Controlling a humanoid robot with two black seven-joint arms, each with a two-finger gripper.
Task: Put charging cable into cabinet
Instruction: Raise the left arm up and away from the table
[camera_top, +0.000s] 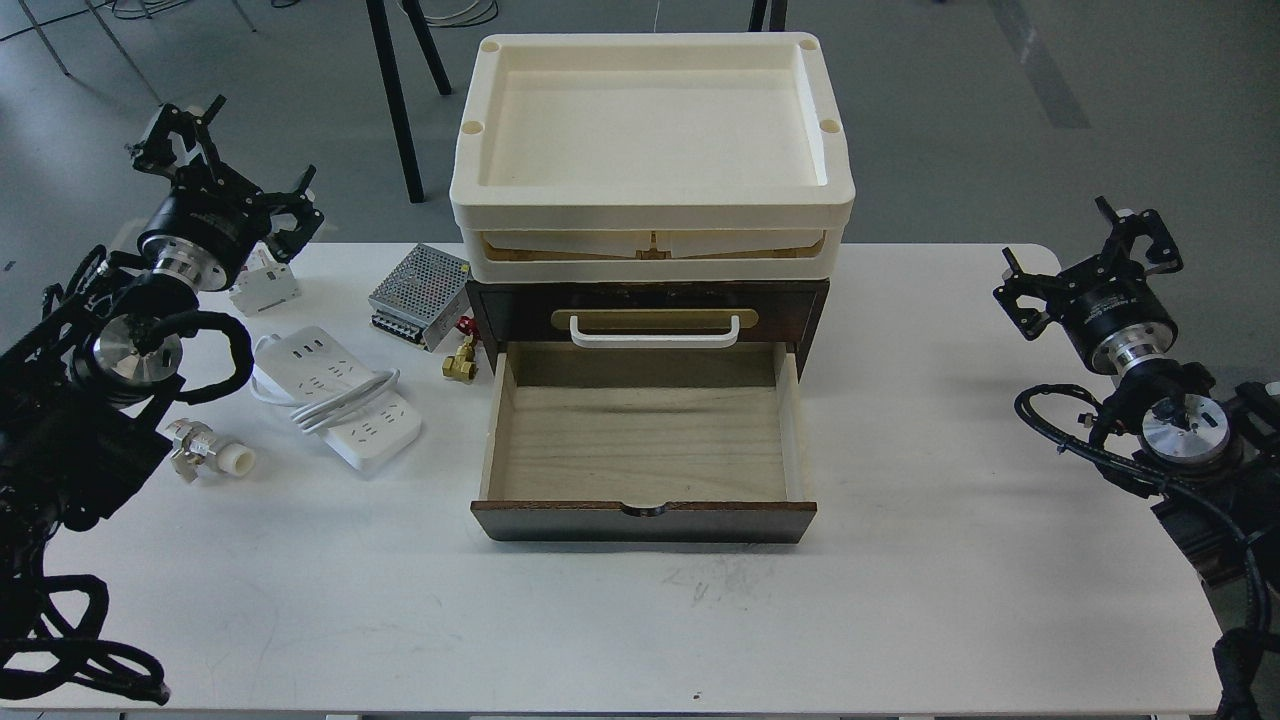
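Note:
The charging cable (345, 398), a white flat power strip with a thick white cord looped across it, lies on the white table (900, 580) left of the cabinet. The cabinet (810, 300) is a small dark brown drawer unit at the table's middle. Its lower drawer (645, 440) is pulled out, showing a bare pale wood interior. The upper drawer is closed, with a white handle (655, 335) on a brass plate. My left gripper (235, 170) hovers open above the table's back left corner, behind the cable. Far to the right, my right gripper (1085, 255) is open and holds nothing.
Two stacked cream trays (650, 215) sit on top of the cabinet. A silver perforated power-supply box (418, 293), a small brass fitting (460, 362) and a white circuit breaker (265, 287) lie near the cable. A metal and white pipe fitting (210, 452) rests at the left.

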